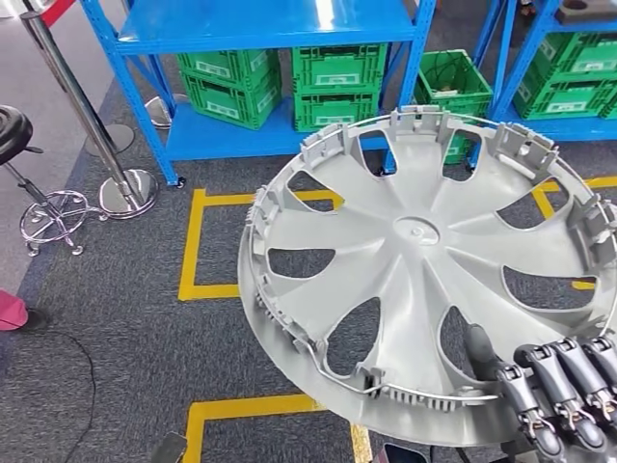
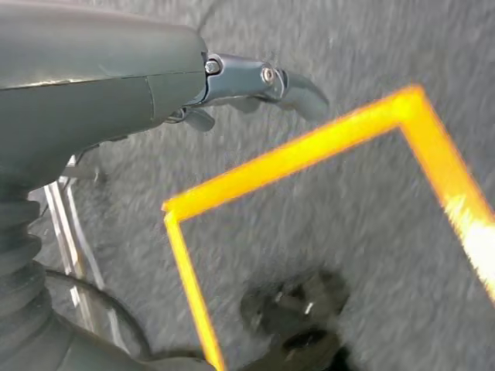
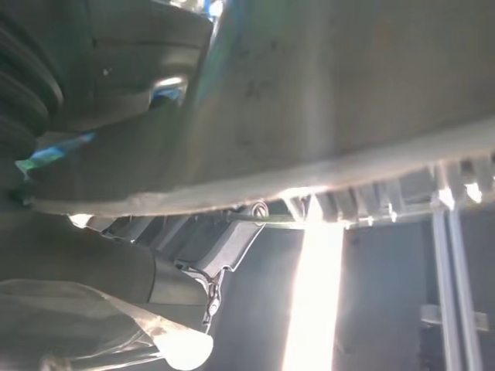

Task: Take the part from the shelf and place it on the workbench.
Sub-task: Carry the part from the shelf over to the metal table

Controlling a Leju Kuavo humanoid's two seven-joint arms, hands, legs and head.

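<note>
In the head view my right hand (image 1: 564,391) grips the near rim of the part (image 1: 429,280), a grey wheel cover with long openings and clips around its edge. Its dark fingers lie over the rim and a metal wire ring. The part is held up in the air, tilted, its inner side facing the camera, above the grey carpet (image 1: 123,318). I can read no brand on it. Behind it stands a blue shelf (image 1: 254,29) with green crates (image 1: 338,82) on the low level; the crates carry white labels, too small to read. Yellow tape (image 1: 191,241) marks squares on the carpet. At the left I see a chrome post (image 1: 120,183) and a black stool (image 1: 14,135).

In the left wrist view my left hand (image 2: 257,85) hangs over the carpet, its fingers stretched almost straight and a little apart, holding nothing. A corner of yellow tape lies below it, blurred.

In the right wrist view the underside of the part fills the upper area, very close. The fingers (image 3: 227,247) press against its rim from below, beside the wire ring (image 3: 274,220). Strong light crosses the picture.
</note>
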